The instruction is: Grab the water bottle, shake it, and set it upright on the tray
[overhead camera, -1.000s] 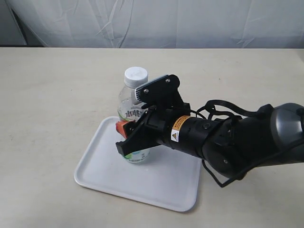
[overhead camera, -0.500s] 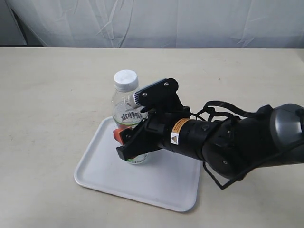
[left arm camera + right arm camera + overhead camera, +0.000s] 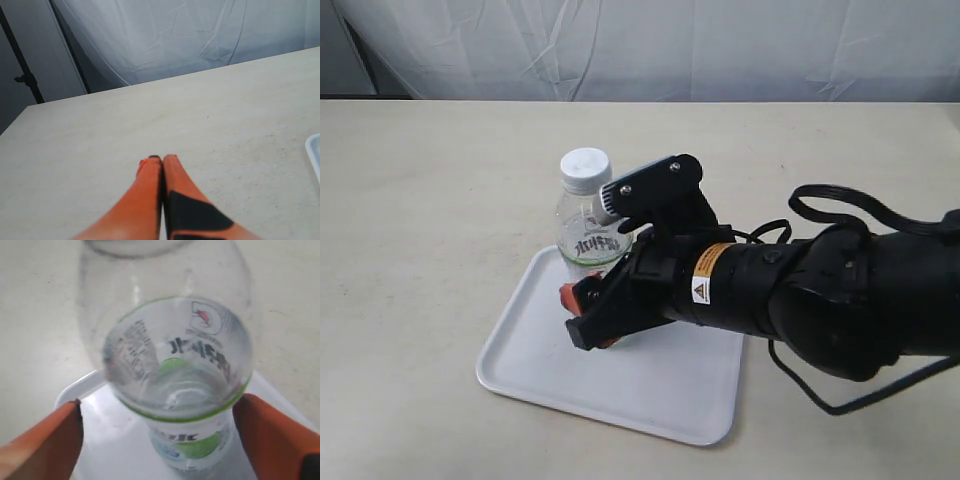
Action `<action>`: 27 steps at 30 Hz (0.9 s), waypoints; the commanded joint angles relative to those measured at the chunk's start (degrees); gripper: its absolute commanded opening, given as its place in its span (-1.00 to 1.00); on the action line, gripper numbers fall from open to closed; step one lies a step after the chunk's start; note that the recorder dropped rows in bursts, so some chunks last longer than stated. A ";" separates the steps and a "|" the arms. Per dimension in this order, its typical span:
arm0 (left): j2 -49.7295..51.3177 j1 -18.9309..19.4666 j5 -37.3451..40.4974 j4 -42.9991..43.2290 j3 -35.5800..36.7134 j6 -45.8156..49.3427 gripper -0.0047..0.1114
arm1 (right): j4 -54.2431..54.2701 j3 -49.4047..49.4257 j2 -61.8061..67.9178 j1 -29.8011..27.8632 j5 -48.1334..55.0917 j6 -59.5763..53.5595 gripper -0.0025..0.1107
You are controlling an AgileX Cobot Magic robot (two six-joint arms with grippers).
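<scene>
Withdrawal is best made straight back and level: the water bottle (image 3: 582,225) is seen upright on the tray (image 3: 540,352), toward its far edge, flanked by the released right hand (image 3: 582,315).

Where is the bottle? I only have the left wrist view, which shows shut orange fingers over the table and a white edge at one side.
Observer: The bottle stands upright on the tray, near its far left corner in the exterior view.
Operator: Is the other gripper holding it?
Observer: No, the right gripper is open, with an orange finger on each side of the bottle.
Operator: Is the lid on?
Observer: Yes, a white cap tops the bottle.
</scene>
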 commanded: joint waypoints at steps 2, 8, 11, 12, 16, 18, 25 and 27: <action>-0.26 -0.02 -0.75 -0.14 0.21 -0.06 -0.91 | 0.03 -0.02 -5.47 2.69 4.69 0.03 0.36; -0.26 -0.02 -0.75 -0.14 0.21 -0.06 -0.91 | 0.03 -0.02 -11.49 2.83 14.75 0.03 -0.32; -0.26 -0.02 -0.75 -0.14 0.21 -0.06 -0.91 | 1.02 -0.02 -14.19 2.83 18.39 0.03 -0.30; -0.26 -0.02 -0.75 -0.14 0.21 -0.06 -0.91 | 1.29 -0.02 -14.74 2.83 19.58 0.03 -0.23; -0.26 -0.02 -0.75 -0.14 0.21 -0.06 -0.91 | 1.43 -0.02 -16.85 2.70 24.43 2.05 -0.15; -0.26 -0.02 -0.75 -0.14 0.21 -0.06 -0.91 | 1.43 -0.02 -17.81 2.70 28.96 2.53 -0.35; -0.26 -0.02 -0.75 -0.14 0.21 -0.06 -0.91 | 0.98 -0.02 -21.94 2.81 41.49 2.53 -0.95; -0.26 -0.02 -0.75 -0.14 0.21 -0.06 -0.91 | 1.46 -0.02 -23.54 2.81 43.80 2.53 -0.95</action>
